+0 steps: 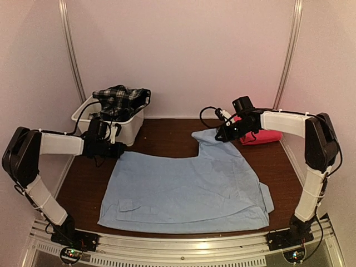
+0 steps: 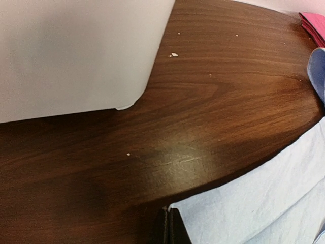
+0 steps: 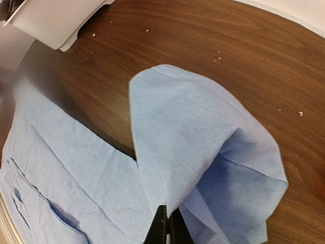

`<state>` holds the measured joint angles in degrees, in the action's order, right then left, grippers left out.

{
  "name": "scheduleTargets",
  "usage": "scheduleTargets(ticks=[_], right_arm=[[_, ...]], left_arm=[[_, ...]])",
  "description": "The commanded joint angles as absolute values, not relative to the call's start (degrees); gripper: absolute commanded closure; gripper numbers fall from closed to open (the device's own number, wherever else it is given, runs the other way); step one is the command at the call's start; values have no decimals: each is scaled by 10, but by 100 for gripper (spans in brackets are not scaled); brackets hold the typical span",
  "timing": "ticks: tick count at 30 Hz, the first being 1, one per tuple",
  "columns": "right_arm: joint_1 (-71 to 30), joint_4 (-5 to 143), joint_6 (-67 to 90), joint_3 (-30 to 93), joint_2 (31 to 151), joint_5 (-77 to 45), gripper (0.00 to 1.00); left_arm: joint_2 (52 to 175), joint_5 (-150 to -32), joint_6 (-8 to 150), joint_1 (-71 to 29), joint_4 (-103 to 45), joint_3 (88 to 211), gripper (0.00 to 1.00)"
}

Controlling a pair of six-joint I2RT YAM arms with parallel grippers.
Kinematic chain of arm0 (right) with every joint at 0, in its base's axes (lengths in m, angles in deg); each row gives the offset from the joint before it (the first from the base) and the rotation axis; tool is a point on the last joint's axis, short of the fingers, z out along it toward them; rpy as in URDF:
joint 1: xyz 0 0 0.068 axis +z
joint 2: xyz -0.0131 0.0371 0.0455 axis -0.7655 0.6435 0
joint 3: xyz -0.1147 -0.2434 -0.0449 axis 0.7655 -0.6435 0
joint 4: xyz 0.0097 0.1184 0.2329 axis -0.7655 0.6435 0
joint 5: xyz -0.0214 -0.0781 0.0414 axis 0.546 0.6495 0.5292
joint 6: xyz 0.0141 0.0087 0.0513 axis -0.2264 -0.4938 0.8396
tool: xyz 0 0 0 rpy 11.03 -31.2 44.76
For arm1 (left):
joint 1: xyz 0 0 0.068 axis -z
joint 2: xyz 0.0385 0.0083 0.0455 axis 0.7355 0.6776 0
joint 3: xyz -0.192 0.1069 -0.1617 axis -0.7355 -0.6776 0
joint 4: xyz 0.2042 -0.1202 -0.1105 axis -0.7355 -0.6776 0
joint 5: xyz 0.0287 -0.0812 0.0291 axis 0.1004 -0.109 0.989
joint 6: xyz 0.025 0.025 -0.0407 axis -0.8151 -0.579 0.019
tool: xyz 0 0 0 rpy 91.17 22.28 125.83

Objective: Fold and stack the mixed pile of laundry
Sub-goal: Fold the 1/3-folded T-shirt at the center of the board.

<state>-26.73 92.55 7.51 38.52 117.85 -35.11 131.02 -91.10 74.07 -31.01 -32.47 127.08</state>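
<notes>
Blue shirt (image 1: 183, 189) lies spread flat mid-table, hem toward the left, and it's the piece being worked. R gripper (image 3: 166, 213) is pressed together on the shirt's far-right part, prob. a sleeve. That cloth is lifted and curled over itself w/ the underside showing, I'd say to carry it inward across the body for a first fold. L gripper (image 2: 169, 212) sits at the shirt's far-left corner, tips pressed together. It seems to nip that corner, though the wrist view shows only the edge meeting the tips. Likely it's there to pin or tension the cloth so the body doesn't drag while the other side is pulled. Pink cloth (image 1: 267, 136) lies neatly folded just beyond the shirt's far-right corner. Tub (image 1: 130, 130) stands beyond the shirt's far-left corner, apart from it, w/ the plaid garment (image 1: 119, 99) heaped inside. Table (image 1: 167, 130) is bare dark wood betw. shirt and tub, w/ a few crumbs. Task looks early: no stack in view. Risk is the thin cloth slipping out, or the fold landing skewed.
</notes>
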Motion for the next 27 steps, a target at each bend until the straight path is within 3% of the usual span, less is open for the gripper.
scheduleTargets(ticks=[1,10,27], right_arm=[[-298,920,74,381,1161,-362,100],[-297,893,104,255,1042,-390,100],[-235,881,253,-22,755,-444,100]], left_arm=[[1283,-858,698,-293,-336,1270,100],[1182,-764,666,-242,-401,1230,100],[1004,-769,710,-242,-608,1188,100]])
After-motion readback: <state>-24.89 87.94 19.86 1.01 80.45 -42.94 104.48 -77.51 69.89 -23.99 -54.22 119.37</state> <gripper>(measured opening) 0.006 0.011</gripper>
